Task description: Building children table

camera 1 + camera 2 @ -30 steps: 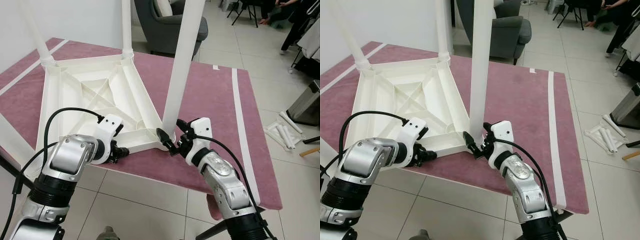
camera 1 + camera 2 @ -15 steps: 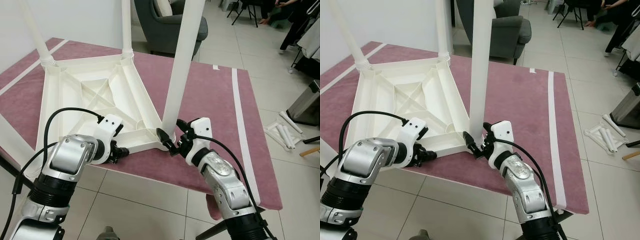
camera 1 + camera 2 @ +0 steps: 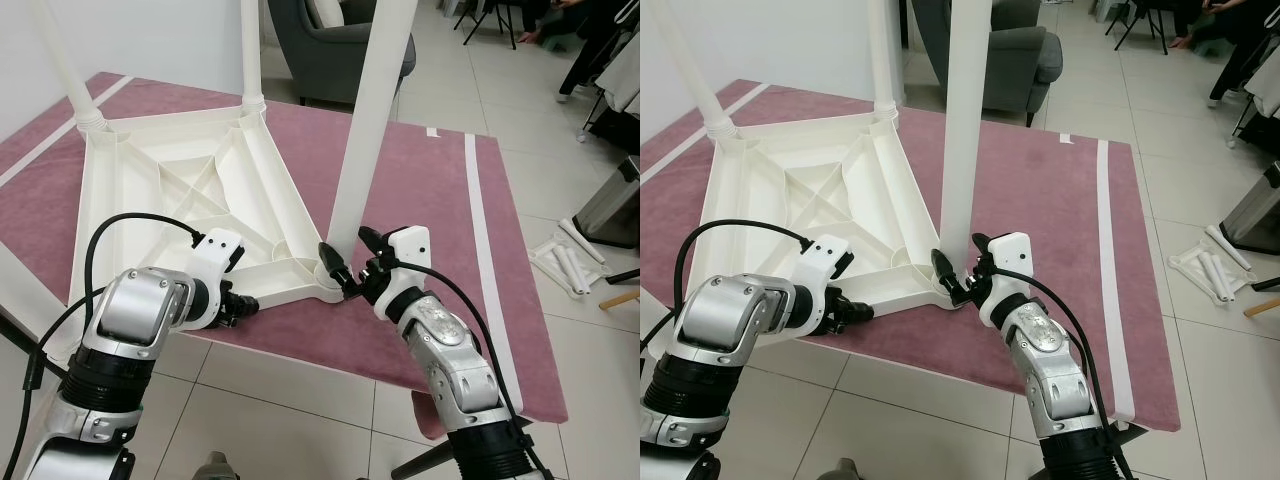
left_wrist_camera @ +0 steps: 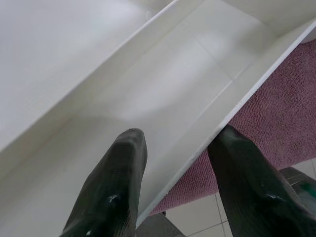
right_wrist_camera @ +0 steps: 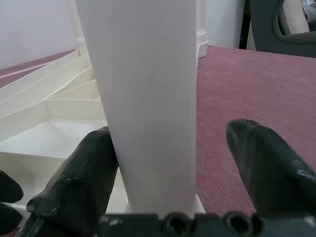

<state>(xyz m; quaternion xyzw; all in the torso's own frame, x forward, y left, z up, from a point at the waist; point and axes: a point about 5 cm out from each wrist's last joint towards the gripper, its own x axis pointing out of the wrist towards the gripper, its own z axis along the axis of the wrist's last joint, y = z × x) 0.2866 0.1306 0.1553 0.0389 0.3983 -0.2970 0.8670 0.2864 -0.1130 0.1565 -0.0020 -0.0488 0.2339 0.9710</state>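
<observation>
A maroon cloth-covered work surface carries the white table (image 3: 180, 190), lying upside down before me. My right gripper (image 3: 348, 262) is spread around the foot of the near leg (image 3: 362, 140), one finger touching it. My left gripper (image 4: 173, 177) straddles the table's near rim, fingers apart on either side.

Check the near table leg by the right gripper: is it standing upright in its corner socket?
Roughly upright. The leg rises from the corner of the upturned tabletop, with the right gripper open around its base. How firmly it is seated, cannot tell.
</observation>
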